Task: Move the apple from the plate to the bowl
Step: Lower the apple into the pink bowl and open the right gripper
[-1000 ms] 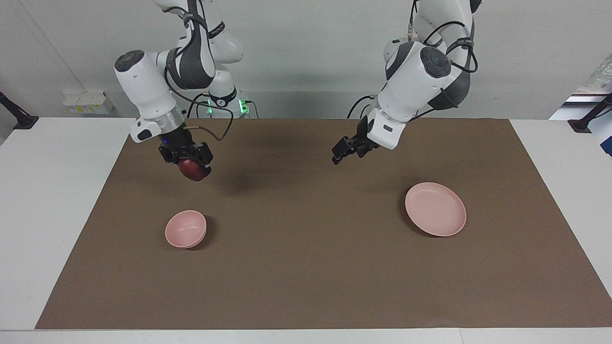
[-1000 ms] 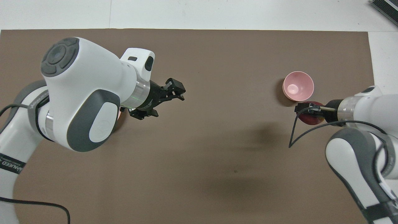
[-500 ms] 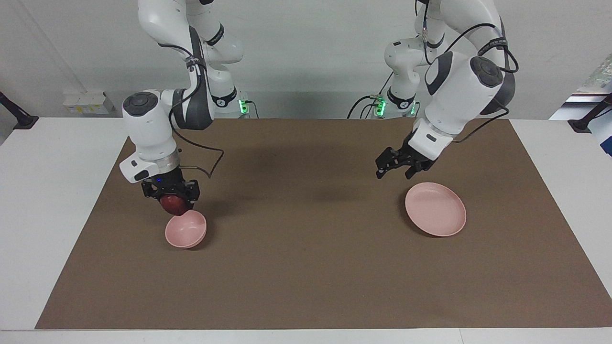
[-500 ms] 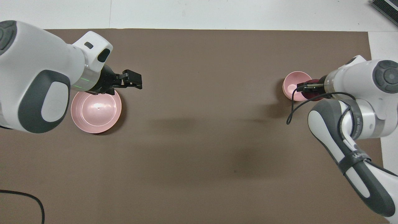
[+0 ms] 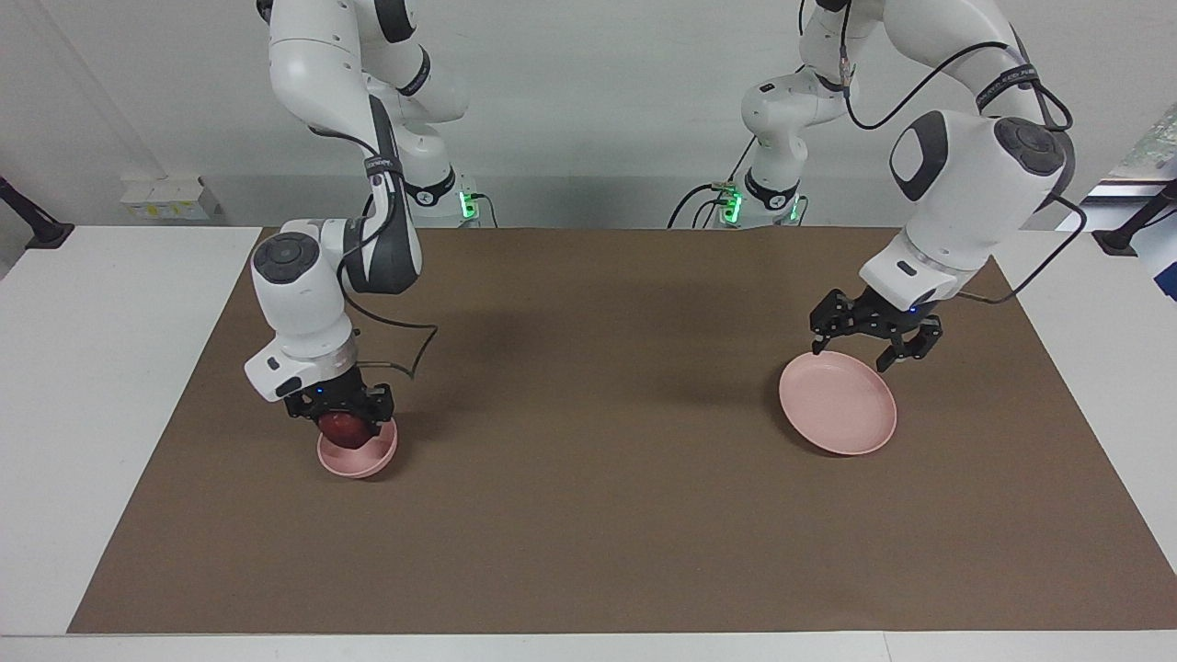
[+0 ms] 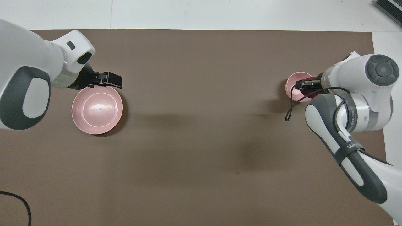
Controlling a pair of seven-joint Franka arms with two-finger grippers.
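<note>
The dark-red apple (image 5: 340, 430) sits between the fingers of my right gripper (image 5: 342, 423), which is shut on it and holds it just above the small deep pink bowl (image 5: 360, 458) toward the right arm's end of the table. From overhead, the apple (image 6: 305, 93) shows as a dark sliver under the right gripper (image 6: 304, 88), over the bowl (image 6: 292, 89). The flat pink plate (image 5: 841, 411) lies bare toward the left arm's end. My left gripper (image 5: 852, 353) is open and empty, high over the plate's rim; it also shows in the overhead view (image 6: 110, 80) beside the plate (image 6: 97, 110).
Both dishes rest on a brown mat (image 5: 588, 515) that covers most of the white table. A black cable (image 6: 290, 110) hangs from the right wrist beside the bowl.
My right gripper has come down with the apple from above the mat to just above the bowl. My left gripper has swung toward the left arm's end, high over the plate's rim.
</note>
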